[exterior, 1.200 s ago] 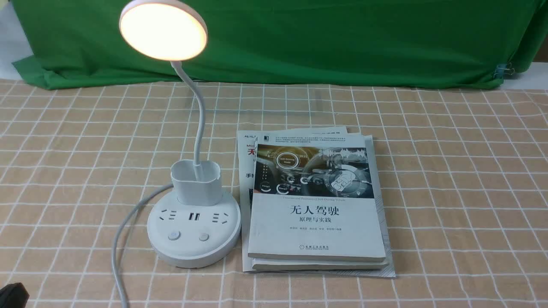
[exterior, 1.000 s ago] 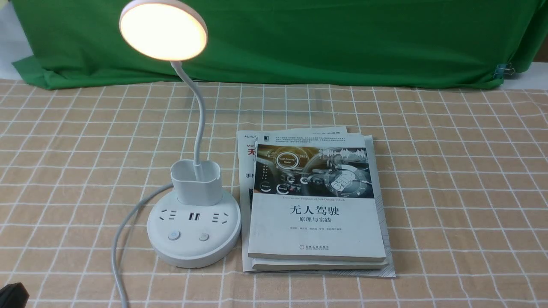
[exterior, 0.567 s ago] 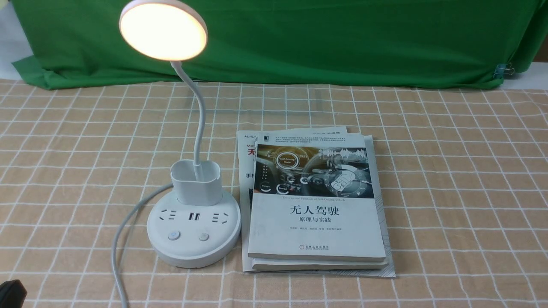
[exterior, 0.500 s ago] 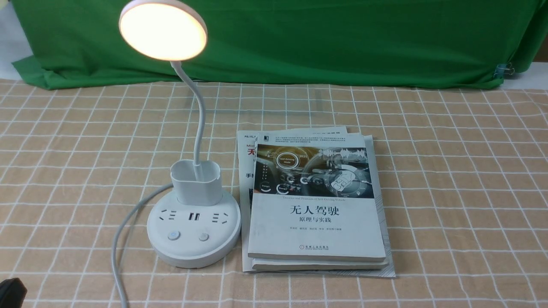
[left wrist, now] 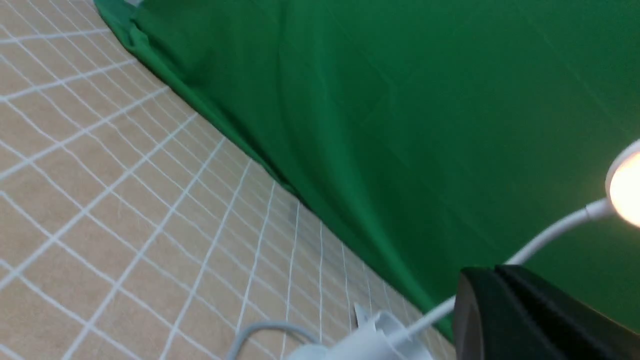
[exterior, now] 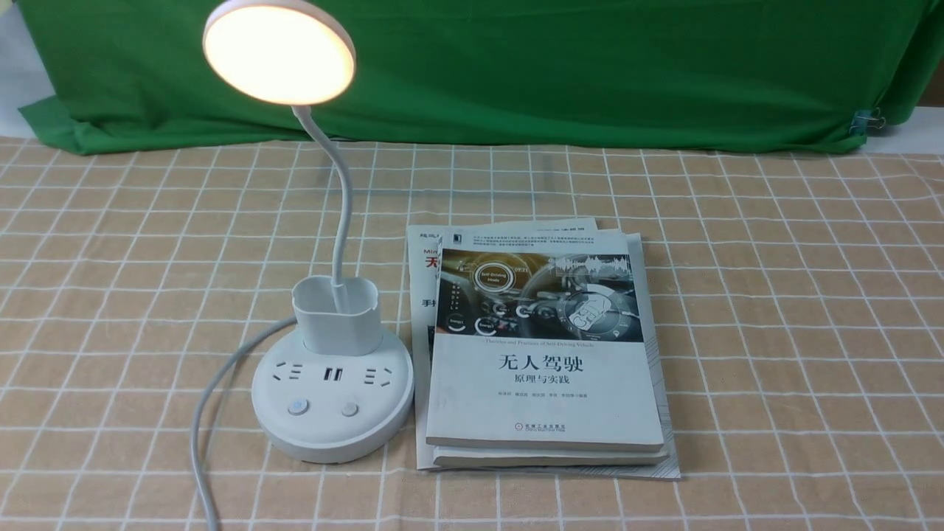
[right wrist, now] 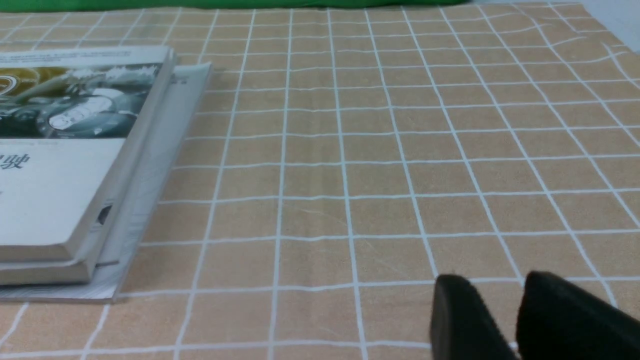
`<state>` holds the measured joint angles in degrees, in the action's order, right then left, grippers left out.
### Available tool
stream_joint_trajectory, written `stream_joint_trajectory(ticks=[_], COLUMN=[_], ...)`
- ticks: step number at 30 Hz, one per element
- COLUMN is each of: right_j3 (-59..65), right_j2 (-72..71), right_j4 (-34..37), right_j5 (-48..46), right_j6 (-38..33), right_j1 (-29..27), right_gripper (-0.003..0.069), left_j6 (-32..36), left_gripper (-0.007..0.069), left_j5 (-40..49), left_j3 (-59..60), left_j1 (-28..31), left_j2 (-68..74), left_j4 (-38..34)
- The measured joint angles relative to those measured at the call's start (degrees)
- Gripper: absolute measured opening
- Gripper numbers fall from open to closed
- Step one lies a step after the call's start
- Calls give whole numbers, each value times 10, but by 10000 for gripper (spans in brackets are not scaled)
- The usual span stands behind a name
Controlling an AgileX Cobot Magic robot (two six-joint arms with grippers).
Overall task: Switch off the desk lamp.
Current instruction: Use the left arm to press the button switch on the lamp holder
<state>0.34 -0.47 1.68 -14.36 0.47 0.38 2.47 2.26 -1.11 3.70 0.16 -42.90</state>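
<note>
The white desk lamp [exterior: 332, 402] stands left of centre on the checked cloth. Its round head [exterior: 279, 51] glows warm white. Two buttons [exterior: 298, 406] sit on the front of the base, below the sockets. The cup holder [exterior: 337, 313] is empty. In the left wrist view the lamp's neck [left wrist: 550, 235], lit head [left wrist: 625, 190] and cup [left wrist: 380, 330] show behind my left gripper [left wrist: 495, 272], whose black jaws are pressed together and hold nothing. My right gripper [right wrist: 492, 287] hovers low over bare cloth with a gap between its fingers, empty. Neither gripper shows in the front view.
A stack of books [exterior: 546, 354] lies right beside the lamp base; it also shows in the right wrist view [right wrist: 60, 165]. The lamp's grey cord [exterior: 203, 413] runs from the base to the front edge. A green cloth backdrop [exterior: 590, 66] closes the far side.
The black tip of my left gripper at the bottom left corner of the front view has slipped out of frame. The lamp stays lit.
</note>
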Motion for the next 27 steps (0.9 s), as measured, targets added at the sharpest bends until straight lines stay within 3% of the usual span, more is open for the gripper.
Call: stream_joint_trajectory(ticks=[4,11,17,21,27], right_j3=[0,0,0,0,0], right_j2=[0,0,0,0,0], right_j4=[0,0,0,0,0], right_j5=[0,0,-1,-1,-1], right_j6=[0,0,0,0,0], right_j1=[0,0,0,0,0], right_gripper=[243,243,243,243,243], left_j6=[1,26,52,58,2], left_gripper=[-3,-3,-3,-3,-3], left_j5=[140,448,491,491,511], left_j3=[-96,-317,-400,-460,-577], left_j1=[-3,-3,-27,-114,-259], left_j2=[64,367,553,679,831], left_j4=[85,214,245,263,332])
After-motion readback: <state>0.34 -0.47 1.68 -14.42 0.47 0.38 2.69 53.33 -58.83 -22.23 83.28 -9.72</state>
